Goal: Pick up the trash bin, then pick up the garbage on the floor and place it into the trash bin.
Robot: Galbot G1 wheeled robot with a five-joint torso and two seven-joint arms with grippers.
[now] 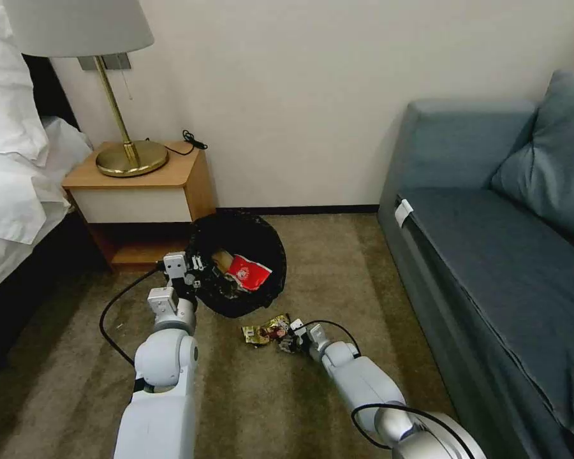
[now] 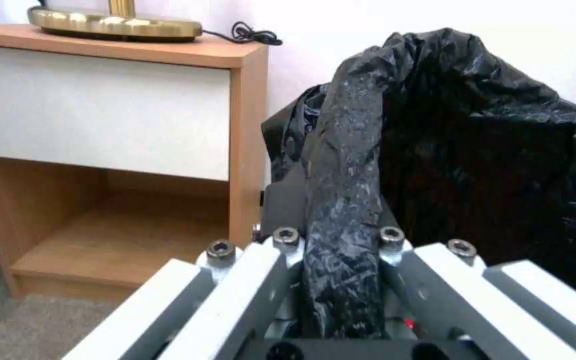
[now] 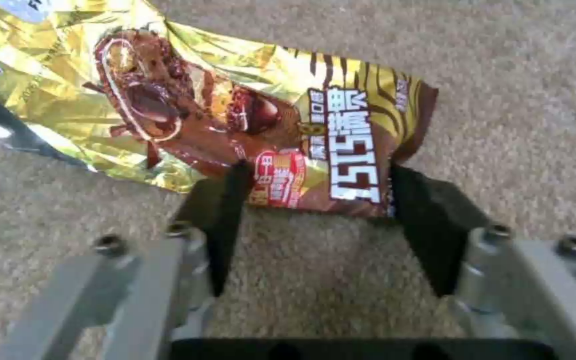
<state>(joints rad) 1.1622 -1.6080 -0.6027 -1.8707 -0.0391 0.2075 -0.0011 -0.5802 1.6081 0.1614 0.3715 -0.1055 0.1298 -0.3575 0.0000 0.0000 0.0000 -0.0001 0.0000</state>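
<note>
Head view: trash bin (image 1: 239, 264) beside nightstand (image 1: 140, 197), red carton (image 1: 249, 273) already inside; gold wrapper (image 1: 266, 329) on carpet (image 1: 236, 395) just ahead of right gripper (image 1: 288, 336).

Left wrist view: left gripper (image 2: 341, 260) pinching bagged rim; thin liner may slip or tear.

Right wrist view: jaws spread, wrapper's end between them, seemingly untouched. Slick foil could skid. Open carpet around; sofa (image 1: 491, 255) well apart.
</note>
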